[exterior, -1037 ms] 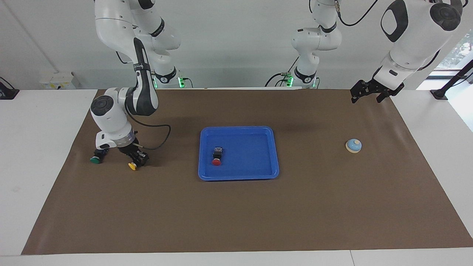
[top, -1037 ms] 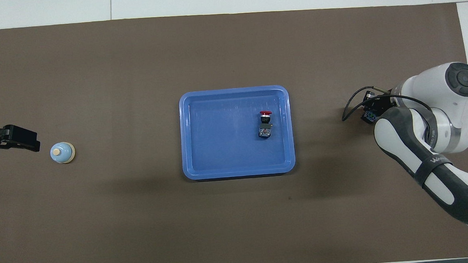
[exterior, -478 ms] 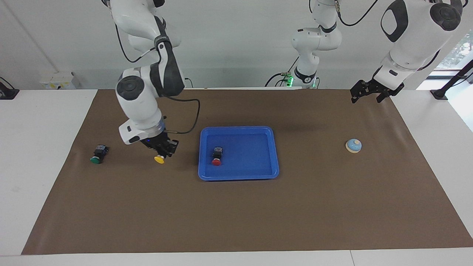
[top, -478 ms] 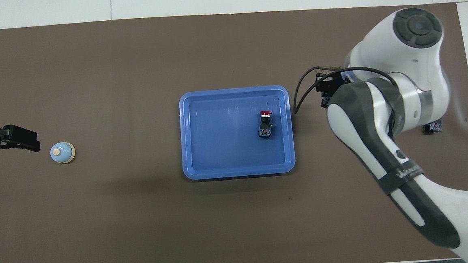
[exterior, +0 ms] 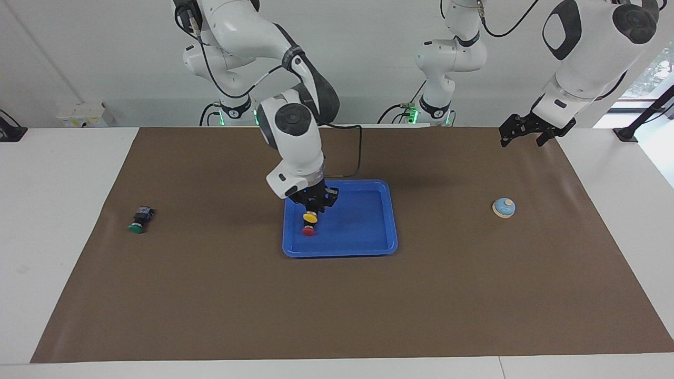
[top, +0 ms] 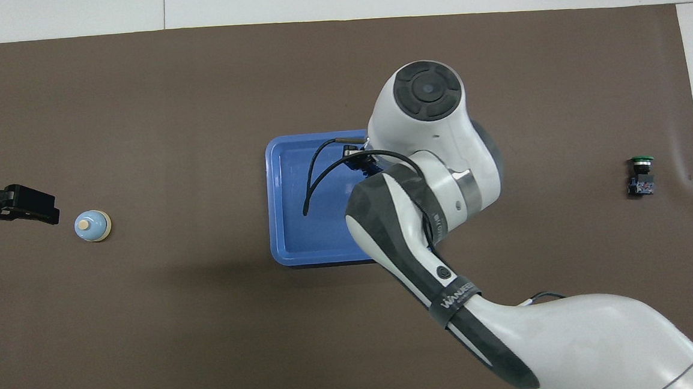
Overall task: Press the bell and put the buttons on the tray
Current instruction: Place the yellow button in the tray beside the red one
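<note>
Carried over from the right arm's end of the brown mat, my right gripper (exterior: 315, 206) now hangs over the shallow bright blue plastic tray (exterior: 387, 221), clamped tight on the black-bodied push-button switch with the round yellow cap (exterior: 310, 216), whereas a second ago it was low at the mat beside the green one. What the next move turns on is what lies straight beneath: the red-capped push-button switch (exterior: 308, 230) rests on the tray floor just under the yellow cap, its body hidden by my load in the facing view, so I cannot tell how much air separates them. I judge a straight drop would land one switch on the other; the bare blue floor toward the left arm's end of the tray looks the safer spot. My held switch hangs cap toward the facing camera, its long axis close to level. From overhead my own forearm covers that part of the tray. One green-capped push-button switch (exterior: 137, 226) lies on its side on the mat, well apart from the tray, at my arm's end of the table, mine to fetch. My left gripper (exterior: 518, 131) waits with fingers spread, raised near the small light blue dome bell on its cream base (exterior: 504, 207), not touching it.
</note>
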{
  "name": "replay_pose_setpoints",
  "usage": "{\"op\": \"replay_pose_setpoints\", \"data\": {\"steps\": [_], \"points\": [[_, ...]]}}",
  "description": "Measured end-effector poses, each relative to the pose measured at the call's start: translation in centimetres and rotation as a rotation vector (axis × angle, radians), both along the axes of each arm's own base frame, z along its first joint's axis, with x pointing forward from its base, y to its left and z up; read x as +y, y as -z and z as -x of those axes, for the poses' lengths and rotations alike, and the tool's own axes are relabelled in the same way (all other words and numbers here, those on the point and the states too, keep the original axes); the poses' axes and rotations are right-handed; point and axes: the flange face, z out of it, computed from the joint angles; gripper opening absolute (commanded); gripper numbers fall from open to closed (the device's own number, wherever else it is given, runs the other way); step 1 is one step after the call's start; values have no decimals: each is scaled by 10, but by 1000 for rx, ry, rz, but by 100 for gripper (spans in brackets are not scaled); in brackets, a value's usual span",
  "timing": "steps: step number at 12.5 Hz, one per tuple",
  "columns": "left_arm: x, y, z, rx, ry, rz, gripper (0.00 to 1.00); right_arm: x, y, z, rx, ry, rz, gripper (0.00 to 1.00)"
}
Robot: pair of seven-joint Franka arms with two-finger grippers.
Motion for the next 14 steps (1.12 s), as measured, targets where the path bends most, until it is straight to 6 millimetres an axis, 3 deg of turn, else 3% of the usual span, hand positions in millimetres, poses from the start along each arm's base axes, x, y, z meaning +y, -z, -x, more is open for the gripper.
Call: {"op": "replay_pose_setpoints", "data": {"steps": [2,4,6,8,9,10,14], "points": [[0,0,0,0,0,0,100,29,25,8,-12,-36,-6,0],[0,0,0,0,0,0,100,44,55,15,-35,-71,-5,0],[0,0,0,0,0,0,100,39,81,22,-52,-103,-7,0],[0,0,0,0,0,0,100,34,90,25,-60,-108,-7,0],[0,0,0,0,0,0,100,34,90,25,-61,-108,-8,21],[0,0,0,0,0,0,100,34,88,25,-63,-101,-9,99],[0,0,0,0,0,0,100,24,76,18,-65,-20,-7,100]]}}
